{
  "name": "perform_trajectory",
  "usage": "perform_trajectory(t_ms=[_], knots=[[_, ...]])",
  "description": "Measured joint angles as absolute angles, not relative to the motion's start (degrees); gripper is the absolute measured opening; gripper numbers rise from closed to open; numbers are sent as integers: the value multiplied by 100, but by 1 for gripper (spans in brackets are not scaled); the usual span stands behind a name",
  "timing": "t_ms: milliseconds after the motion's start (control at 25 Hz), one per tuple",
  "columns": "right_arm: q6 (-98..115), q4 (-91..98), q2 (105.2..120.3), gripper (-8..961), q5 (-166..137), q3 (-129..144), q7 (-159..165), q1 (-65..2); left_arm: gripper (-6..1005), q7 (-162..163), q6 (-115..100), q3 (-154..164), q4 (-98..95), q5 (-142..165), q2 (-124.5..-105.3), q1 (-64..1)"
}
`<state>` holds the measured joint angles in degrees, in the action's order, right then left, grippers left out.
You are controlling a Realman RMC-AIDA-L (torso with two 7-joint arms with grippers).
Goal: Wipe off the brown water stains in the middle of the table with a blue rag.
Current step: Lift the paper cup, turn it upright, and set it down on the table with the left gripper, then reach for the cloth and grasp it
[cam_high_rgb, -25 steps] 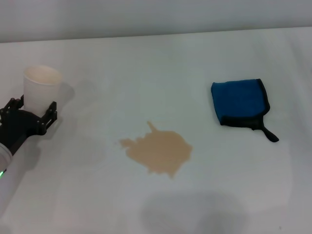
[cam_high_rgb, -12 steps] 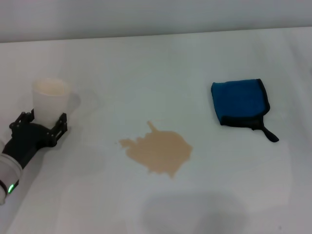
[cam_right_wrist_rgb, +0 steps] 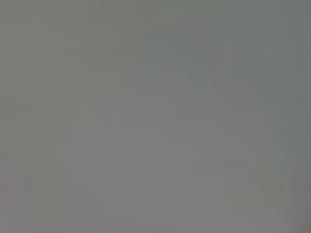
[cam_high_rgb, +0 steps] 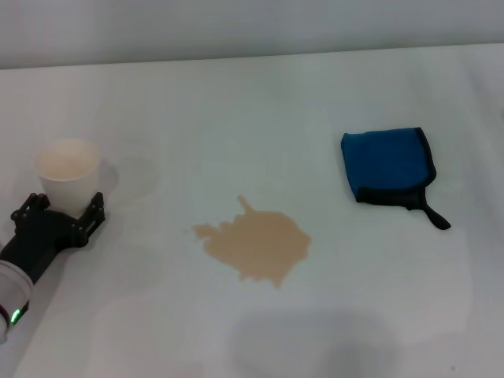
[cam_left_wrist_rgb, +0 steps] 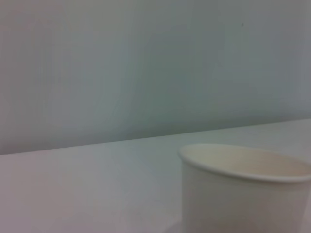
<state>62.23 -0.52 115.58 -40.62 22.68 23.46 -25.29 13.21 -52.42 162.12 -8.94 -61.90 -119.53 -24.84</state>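
The brown water stains (cam_high_rgb: 256, 246) are one tan puddle with a small spike, lying in the middle of the white table (cam_high_rgb: 236, 102). The blue rag (cam_high_rgb: 387, 167) lies folded at the right, with dark edging and a short dark tail pointing toward the front right. My left gripper (cam_high_rgb: 59, 214) is at the far left, well away from the puddle and the rag. It is shut on the base of a white cup (cam_high_rgb: 68, 175), which stands upright. The cup also shows close up in the left wrist view (cam_left_wrist_rgb: 243, 189). My right gripper is out of view.
A grey wall runs behind the table's far edge (cam_high_rgb: 252, 53). The right wrist view shows only a plain grey surface.
My left gripper has carried the white cup toward the table's front, first a little right, then back left. The puddle and the rag have not moved.
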Motion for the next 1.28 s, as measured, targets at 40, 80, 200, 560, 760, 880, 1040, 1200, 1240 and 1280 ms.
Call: perform_trajectory(t_ms=[40,80,200,560,760,880,1040,1200,1240,1280], knots=[[6223,-52,11558,857,-4060,2268,2346,-2525,725,1315,-5241,16211,-905,-6191,-11953,-2484],[6223,-52,11558,857,-4059,2268,2346,-2520,725,1314,-5240,16211,-917,-6196,-11953,-2484],[6223,-52,11558,857,-4059,2256,2346,-2505,745,1300,-5240,16212,-927,-6213,-11953,-2484],[6224,-52,11549,855,-4060,2259,2346,-2499,838,1279,-5292,16215,-1042,-6215,-11952,-2428],[6228,-52,11548,854,-4066,2266,2347,-2521,896,1265,-5322,16209,-1122,-6216,-11948,-2291],[6228,-39,11543,853,-4076,2267,2346,-2529,897,1231,-5402,16177,-1254,-6309,-11944,-2123],[6228,-5,11540,853,-4083,2273,2347,-2525,897,978,-5890,16137,-1366,-6463,-11946,-1777],[6227,-1,11540,852,-4072,2276,2344,-2527,897,832,-6241,16135,-1506,-6487,-11938,-1486],[6227,0,11540,852,-4069,2276,2341,-2528,897,835,-6373,16136,-1528,-6490,-11943,-1348],[6226,0,11540,852,-4065,2276,2335,-2529,897,849,-6425,16135,-1544,-6491,-11947,-1291]])
